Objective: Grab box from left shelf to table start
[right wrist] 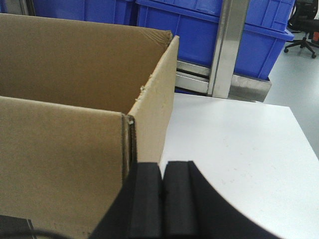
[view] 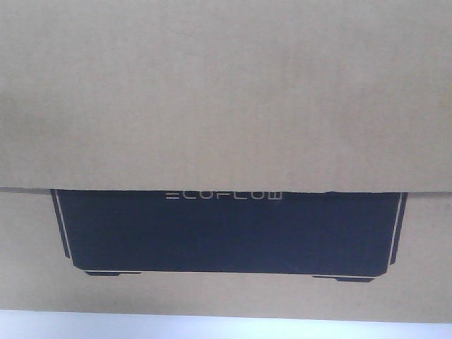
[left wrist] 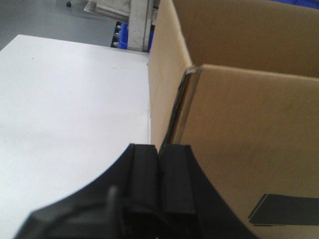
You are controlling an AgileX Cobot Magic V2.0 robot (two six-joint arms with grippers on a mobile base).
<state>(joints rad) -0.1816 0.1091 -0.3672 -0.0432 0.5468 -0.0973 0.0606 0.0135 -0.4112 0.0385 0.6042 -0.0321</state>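
The brown cardboard box (view: 226,85) fills the front view, showing its black silhouette with pale ECOFLOW lettering (view: 223,195). It stands open-topped on the white table (view: 212,326). My left gripper (left wrist: 159,147) is shut with nothing between its pads, right at the box's (left wrist: 249,139) left near corner, with the table (left wrist: 65,109) to its left. At the box's (right wrist: 60,149) right near corner, my right gripper (right wrist: 163,163) is shut and empty too, with the table (right wrist: 239,144) on its right. Neither wrist view shows whether a gripper touches the cardboard. The left shelf (right wrist: 227,45) stands behind the box.
Blue plastic bins (right wrist: 189,30) sit in the rack just beyond the table's far edge. Part of the rack frame (left wrist: 142,20) and a bin (left wrist: 123,35) show past the table. An office chair (right wrist: 304,30) stands on the grey floor at far right.
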